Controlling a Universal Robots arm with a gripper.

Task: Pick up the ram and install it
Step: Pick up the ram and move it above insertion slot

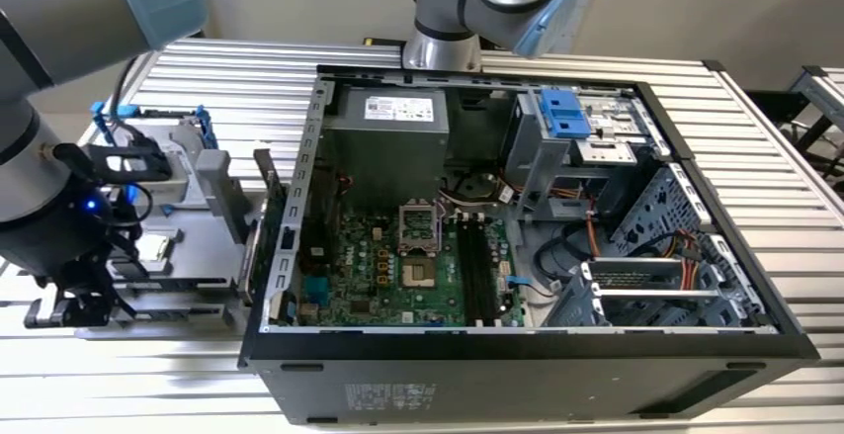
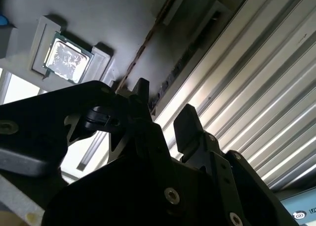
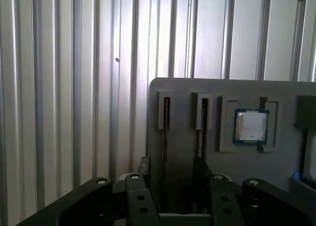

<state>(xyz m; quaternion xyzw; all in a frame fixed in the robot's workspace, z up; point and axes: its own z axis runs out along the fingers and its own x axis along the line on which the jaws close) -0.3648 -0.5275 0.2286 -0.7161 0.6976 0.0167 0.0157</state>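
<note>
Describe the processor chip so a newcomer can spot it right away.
Start at the open computer case on the slatted table; a grey parts tray sits beside it on the exterior view's left. The processor chip lies flat in a square recess of that tray. It alone is square and silver with a green rim; its neighbours are narrow slots holding thin sticks on edge.

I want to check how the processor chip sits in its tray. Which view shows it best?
The first wrist view: the processor chip faces the camera squarely in its grey tray recess. The second wrist view shows it slanted; the exterior view shows it small.
</note>
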